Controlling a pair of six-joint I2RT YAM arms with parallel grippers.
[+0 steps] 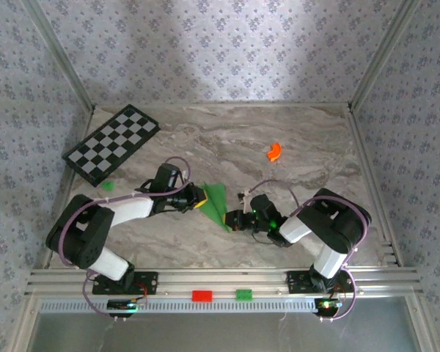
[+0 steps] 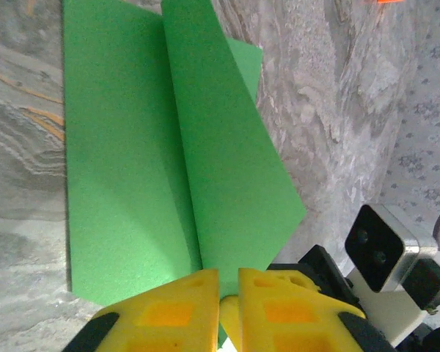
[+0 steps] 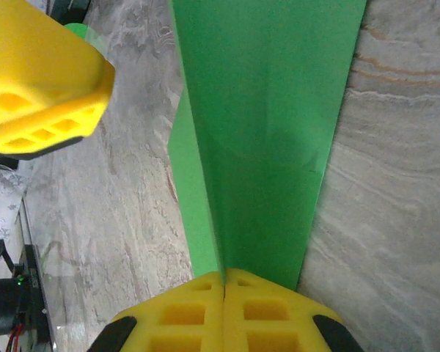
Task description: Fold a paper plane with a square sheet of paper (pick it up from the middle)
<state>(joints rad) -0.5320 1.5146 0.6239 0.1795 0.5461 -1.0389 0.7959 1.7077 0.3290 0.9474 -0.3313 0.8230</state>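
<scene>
Handling folded green paper [image 1: 217,201] at table [image 1: 315,139] centre with both grippers.
Clamping its crease with the right gripper [image 1: 233,220], fingers pressed flush together on it, reaching in from the paper's 5 o'clock. Meeting its edge from 9 o'clock with the left gripper [image 1: 199,197], fingers nearly touching and showing a thin slit, actual pinch impossible to tell. Lying partly flat, with one long flap standing up along the centre fold. Sitting well apart: small orange piece [image 1: 274,151] at 1 o'clock, checkered board [image 1: 112,144] at 10 o'clock.
</scene>
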